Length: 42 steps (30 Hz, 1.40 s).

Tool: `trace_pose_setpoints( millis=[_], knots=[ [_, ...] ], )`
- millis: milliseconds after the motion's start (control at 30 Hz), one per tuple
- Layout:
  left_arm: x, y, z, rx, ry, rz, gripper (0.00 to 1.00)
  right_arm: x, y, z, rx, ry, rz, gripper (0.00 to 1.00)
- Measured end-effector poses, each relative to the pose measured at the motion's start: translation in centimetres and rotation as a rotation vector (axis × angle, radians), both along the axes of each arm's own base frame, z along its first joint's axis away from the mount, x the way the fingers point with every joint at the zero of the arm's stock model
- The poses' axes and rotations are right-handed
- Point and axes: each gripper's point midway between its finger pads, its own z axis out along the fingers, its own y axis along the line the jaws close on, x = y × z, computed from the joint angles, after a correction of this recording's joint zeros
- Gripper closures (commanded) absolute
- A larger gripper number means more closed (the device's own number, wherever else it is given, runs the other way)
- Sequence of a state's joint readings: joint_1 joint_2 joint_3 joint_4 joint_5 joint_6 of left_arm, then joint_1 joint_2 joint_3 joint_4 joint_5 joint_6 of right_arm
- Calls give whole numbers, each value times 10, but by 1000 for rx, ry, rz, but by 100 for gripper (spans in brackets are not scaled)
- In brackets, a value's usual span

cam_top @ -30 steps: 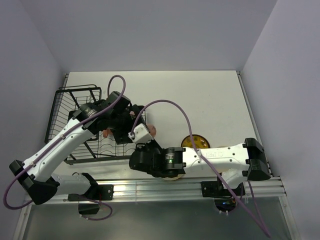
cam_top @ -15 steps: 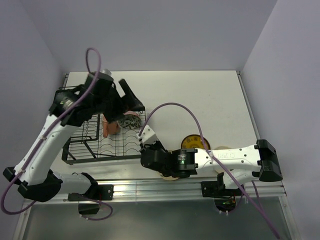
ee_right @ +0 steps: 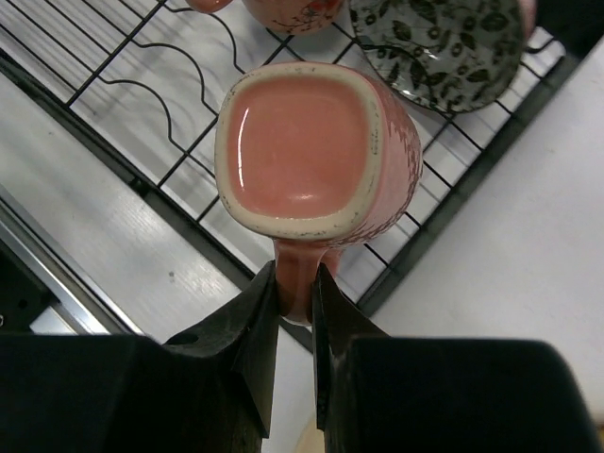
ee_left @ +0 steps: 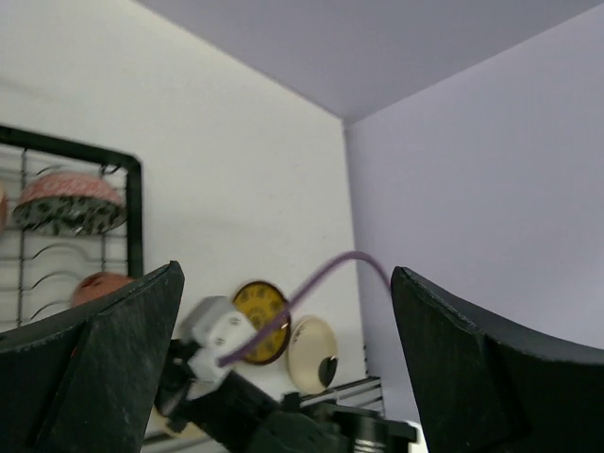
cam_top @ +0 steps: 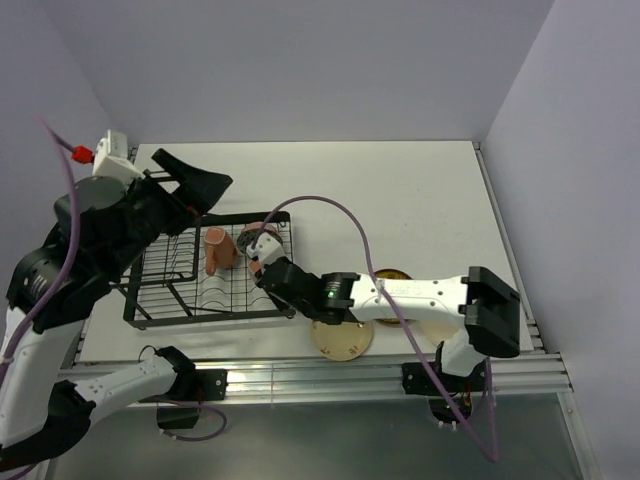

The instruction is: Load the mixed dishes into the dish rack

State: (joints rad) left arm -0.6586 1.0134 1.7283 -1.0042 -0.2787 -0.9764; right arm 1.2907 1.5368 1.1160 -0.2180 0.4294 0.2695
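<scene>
White tabletop (cam_top: 400,190) is bearing the dish rack (cam_top: 200,317), at whose near-right corner the right gripper (ee_right: 294,283) is pinching a pinkish mug (ee_right: 316,151) by its handle while the left gripper (ee_left: 288,293) is hanging spread above the rack; I judge that this narrow hold is risking the mug swivelling and clipping the wires.

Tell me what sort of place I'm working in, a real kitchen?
Probably a lab test cell, not a kitchen: a white table boxed in by plain lilac walls, an aluminium mounting rail along its near edge, and one wire dish rack set out.
</scene>
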Motion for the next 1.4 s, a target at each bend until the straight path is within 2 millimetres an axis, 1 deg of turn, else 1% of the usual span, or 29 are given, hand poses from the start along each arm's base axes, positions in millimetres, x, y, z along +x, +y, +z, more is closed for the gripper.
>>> trace_pose_setpoints(
  millis=[200,267,367,400,533,700,833,867,900,967,1000,1067,1100,1167,1200,1300,1400],
  knots=[
    [-23,11,29,-106,-170,-36,3,17,31,-30,-19,72,46,100],
    [-29,14,38,-126,-207,-45,3,20,38,-37,-26,87,58,100],
    [-37,16,58,-156,-270,-68,3,26,47,-45,-30,104,68,100],
    [-38,16,61,-157,-278,-76,4,27,47,-47,-33,110,67,100],
    [-43,11,64,-157,-289,-117,4,34,53,-55,-39,124,63,100],
    [-48,5,66,-157,-301,-163,4,45,53,-75,-71,144,38,100],
    [-51,1,64,-147,-303,-192,4,53,58,-75,-47,139,20,100],
    [-52,0,63,-143,-304,-202,4,54,58,-75,-43,140,15,96],
    [-53,-1,63,-140,-304,-211,4,54,58,-75,-42,141,13,87],
    [-55,-3,62,-136,-306,-231,4,54,58,-75,-40,142,8,77],
    [-56,-5,62,-133,-307,-241,4,54,58,-75,-37,144,6,69],
    [-58,-8,62,-125,-310,-264,4,55,58,-75,-32,144,1,61],
    [-59,-9,61,-123,-310,-276,4,55,59,-75,-27,144,-3,55],
    [-61,-13,60,-121,-307,-299,4,56,59,-76,-13,145,-10,50],
    [-61,-15,59,-119,-304,-310,4,55,58,-78,-11,148,-13,45],
    [-63,-19,55,-111,-295,-336,5,53,53,-85,-16,160,-21,41],
    [-64,-23,49,-101,-284,-362,5,50,48,-88,-16,171,-30,39]
  ],
)
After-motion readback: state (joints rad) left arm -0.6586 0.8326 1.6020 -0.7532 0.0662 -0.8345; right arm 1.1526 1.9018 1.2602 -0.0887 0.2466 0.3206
